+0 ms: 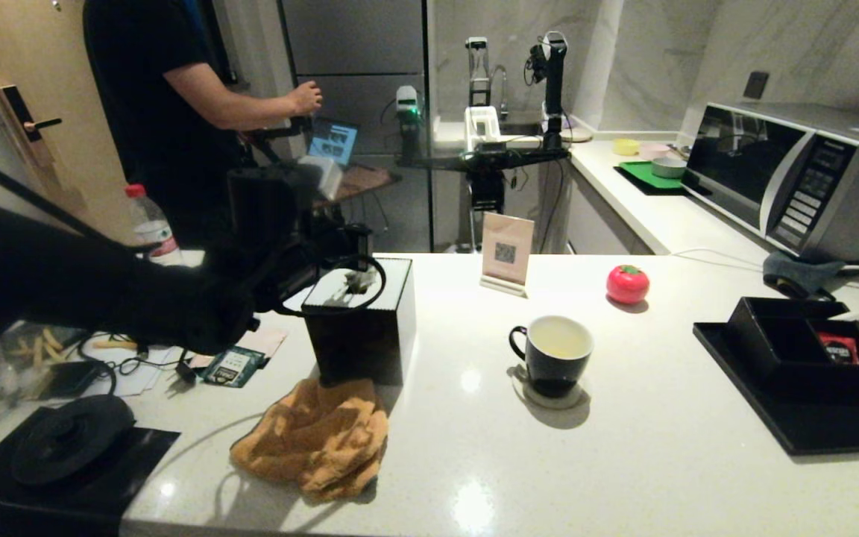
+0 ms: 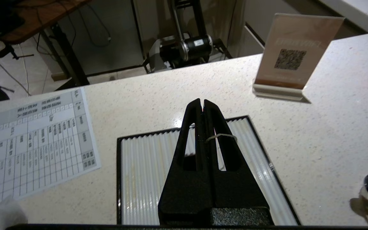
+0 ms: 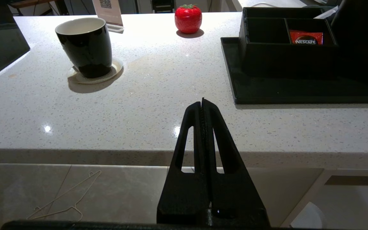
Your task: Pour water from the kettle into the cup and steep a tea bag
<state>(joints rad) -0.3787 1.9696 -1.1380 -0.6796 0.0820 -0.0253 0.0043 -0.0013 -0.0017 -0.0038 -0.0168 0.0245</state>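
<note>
My left hand (image 2: pixel 202 105) sits over the black tissue box (image 1: pixel 361 321), fingers pressed together. A thin pale string (image 2: pixel 221 136) loops round one finger; I see no bag on it. My right hand (image 3: pixel 202 103) hangs off the near edge of the worktop (image 1: pixel 646 455), fingers closed, holding nothing.

One cup (image 1: pixel 553 352): black, white inside, on a round coaster (image 1: pixel 549 395), mid-worktop, with pale liquid (image 1: pixel 560 344) in it. Kettle itself only partly in view, a dark shape on the black tray at the right edge; one round black kettle base (image 1: pixel 68 440) on a black mat at the near left corner.

Rest, one each: orange cloth (image 1: pixel 318 440) just in front of the tissue box, QR card stand (image 1: pixel 505 253), red tomato-shaped thing (image 1: pixel 628 283), black tray (image 1: pixel 795 418) with a divided box holding one red sachet (image 1: pixel 838 347), microwave (image 1: pixel 795 175), clear bottle with red cap (image 1: pixel 150 224), printed sheet (image 2: pixel 34 143). One person (image 1: pixel 168 97) stands behind the worktop.
</note>
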